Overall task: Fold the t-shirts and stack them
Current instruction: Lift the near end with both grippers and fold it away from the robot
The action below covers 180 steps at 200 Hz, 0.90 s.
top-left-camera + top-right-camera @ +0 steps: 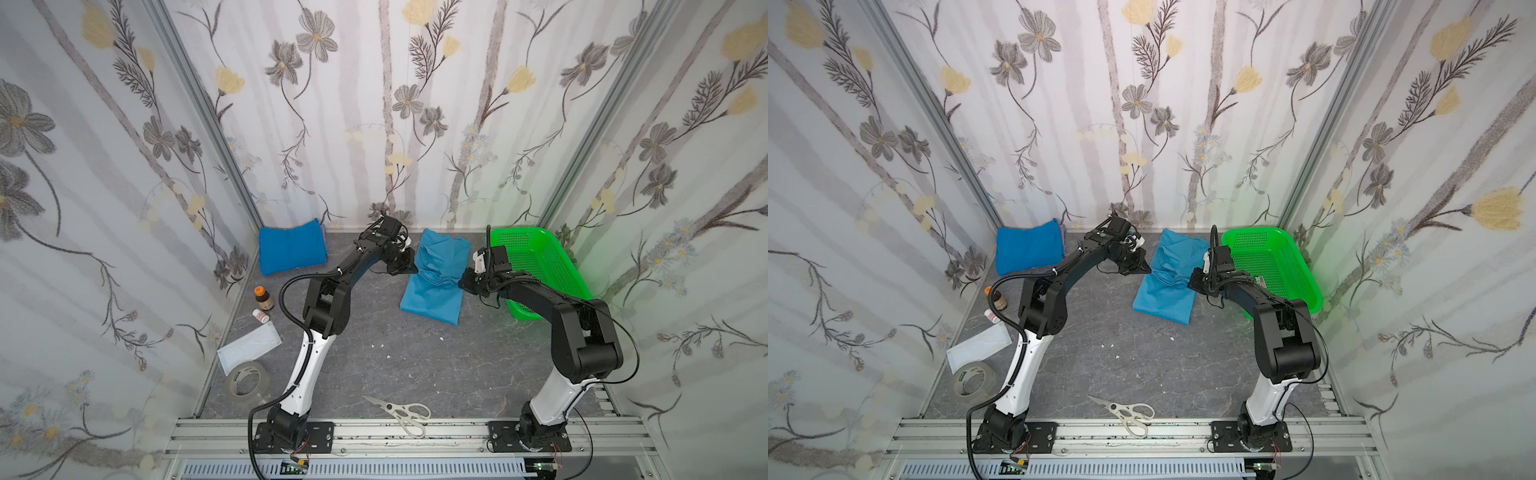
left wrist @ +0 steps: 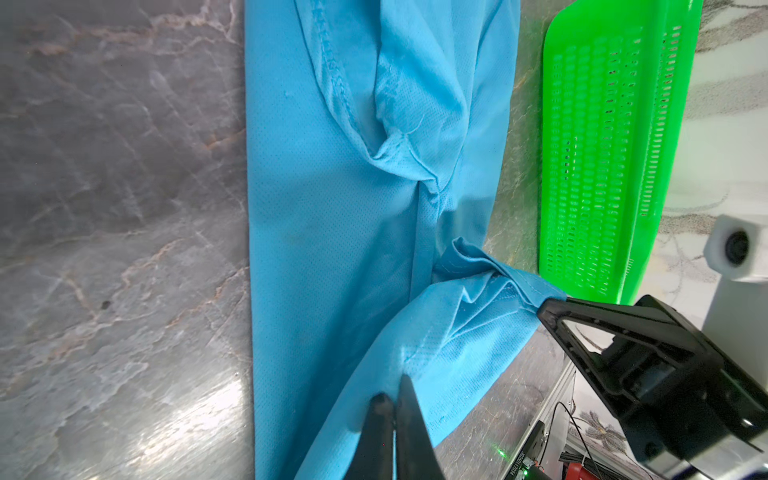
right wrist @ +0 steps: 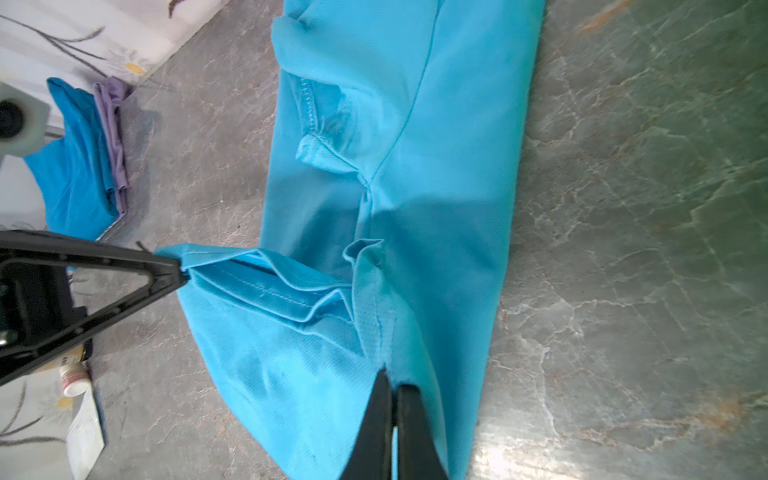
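A light sky-blue t-shirt (image 1: 434, 291) (image 1: 1165, 297) lies partly folded mid-table, with its middle pulled up into a ridge. My left gripper (image 1: 409, 268) (image 2: 395, 390) is shut on the left end of that raised fold. My right gripper (image 1: 463, 284) (image 3: 390, 382) is shut on the fold's right end, beside the basket. Between the two grippers the cloth (image 2: 469, 299) (image 3: 282, 291) bunches into pleats. A darker blue t-shirt (image 1: 291, 249) (image 1: 1027, 249) (image 3: 75, 178) lies folded in the back left corner, on top of a purple cloth (image 3: 111, 120).
A green perforated basket (image 1: 536, 257) (image 1: 1266, 257) (image 2: 602, 145) stands at the back right, behind the right arm. A brown bottle (image 1: 263, 298), a small white bottle (image 1: 261, 316), a flat packet (image 1: 249, 347) and a tape roll (image 1: 247, 382) line the left edge. Scissors (image 1: 399, 411) lie at the front.
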Motion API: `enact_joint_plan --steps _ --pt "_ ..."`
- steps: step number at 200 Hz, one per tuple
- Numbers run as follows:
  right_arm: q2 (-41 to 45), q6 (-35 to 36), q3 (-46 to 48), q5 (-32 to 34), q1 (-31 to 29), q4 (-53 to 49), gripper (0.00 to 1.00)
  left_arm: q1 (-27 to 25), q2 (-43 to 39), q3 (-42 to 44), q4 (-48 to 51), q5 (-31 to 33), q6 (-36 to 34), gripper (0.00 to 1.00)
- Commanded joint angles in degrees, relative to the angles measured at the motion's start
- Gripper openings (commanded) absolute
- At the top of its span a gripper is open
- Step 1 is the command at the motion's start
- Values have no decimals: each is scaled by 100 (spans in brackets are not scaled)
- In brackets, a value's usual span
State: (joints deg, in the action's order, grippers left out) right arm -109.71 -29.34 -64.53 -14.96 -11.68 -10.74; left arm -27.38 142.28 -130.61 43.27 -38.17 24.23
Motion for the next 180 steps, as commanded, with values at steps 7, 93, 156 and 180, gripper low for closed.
enact_joint_plan --steps 7,93,156,180 --pt "37 -36 118 208 39 179 0 27 61 -62 101 -98 -12 0" --pt "36 -4 -156 160 114 193 75 79 525 -765 100 -243 101 30" --pt "647 207 71 172 -148 145 100 306 29 -450 -230 -493 -112 100" --pt "846 124 622 -22 -450 477 100 322 -695 876 -530 -371 -258 100"
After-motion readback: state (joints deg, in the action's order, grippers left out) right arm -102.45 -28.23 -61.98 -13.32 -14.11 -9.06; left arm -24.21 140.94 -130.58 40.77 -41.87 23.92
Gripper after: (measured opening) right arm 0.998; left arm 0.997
